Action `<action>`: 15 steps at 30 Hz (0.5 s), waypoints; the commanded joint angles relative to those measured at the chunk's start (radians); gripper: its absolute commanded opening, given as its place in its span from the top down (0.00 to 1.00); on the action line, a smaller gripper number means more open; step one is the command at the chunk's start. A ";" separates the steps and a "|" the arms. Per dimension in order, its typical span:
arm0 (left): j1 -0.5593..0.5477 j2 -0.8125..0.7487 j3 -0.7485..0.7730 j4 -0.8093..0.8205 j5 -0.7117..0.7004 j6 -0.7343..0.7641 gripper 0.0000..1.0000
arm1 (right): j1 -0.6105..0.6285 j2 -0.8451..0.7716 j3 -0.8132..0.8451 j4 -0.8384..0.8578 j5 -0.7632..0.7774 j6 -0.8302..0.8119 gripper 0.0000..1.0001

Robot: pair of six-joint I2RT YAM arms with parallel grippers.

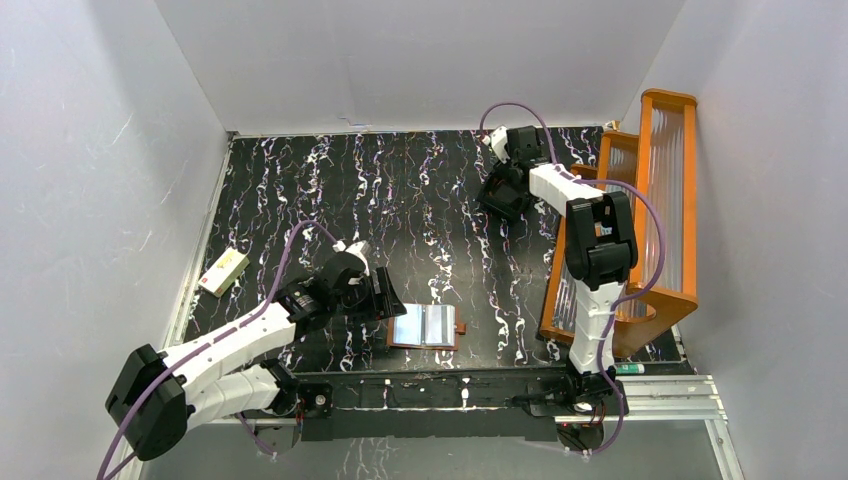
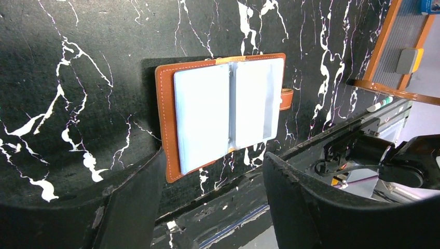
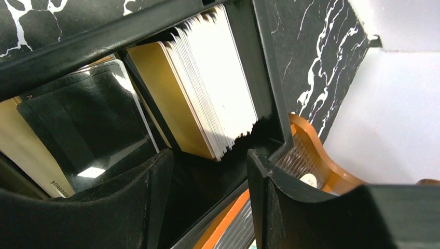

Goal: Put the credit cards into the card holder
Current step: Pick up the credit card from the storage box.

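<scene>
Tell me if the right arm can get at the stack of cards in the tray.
Probably yes: the right claw is open and points straight at the card stack in the black tray, with nothing between them.

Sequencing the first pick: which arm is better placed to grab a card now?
Right. The right gripper, open, hangs just over the credit cards standing in the black tray. The left gripper, also open, sits by the open card holder, far from that tray; it is probably better used to steady the holder.
</scene>
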 commanded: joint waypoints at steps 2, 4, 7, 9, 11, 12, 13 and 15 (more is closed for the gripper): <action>0.005 -0.005 0.041 -0.005 0.024 0.030 0.34 | -0.003 -0.002 0.034 0.112 -0.105 -0.108 0.39; 0.006 0.007 0.049 -0.006 0.024 0.033 0.34 | -0.004 0.003 0.027 0.128 -0.121 -0.129 0.40; 0.006 0.021 0.056 0.001 0.029 0.034 0.34 | -0.003 0.013 0.012 0.152 -0.113 -0.160 0.40; 0.005 0.027 0.056 0.006 0.032 0.032 0.34 | -0.003 0.014 -0.007 0.179 -0.103 -0.181 0.41; 0.005 0.030 0.051 0.010 0.035 0.027 0.34 | -0.004 0.019 -0.015 0.192 -0.095 -0.200 0.41; 0.005 0.030 0.048 0.014 0.037 0.024 0.34 | -0.004 0.020 -0.020 0.198 -0.095 -0.204 0.41; 0.005 0.029 0.042 0.017 0.038 0.021 0.34 | -0.003 0.021 -0.026 0.204 -0.095 -0.212 0.41; 0.005 0.027 0.035 0.024 0.041 0.012 0.34 | -0.003 0.022 -0.037 0.213 -0.097 -0.219 0.41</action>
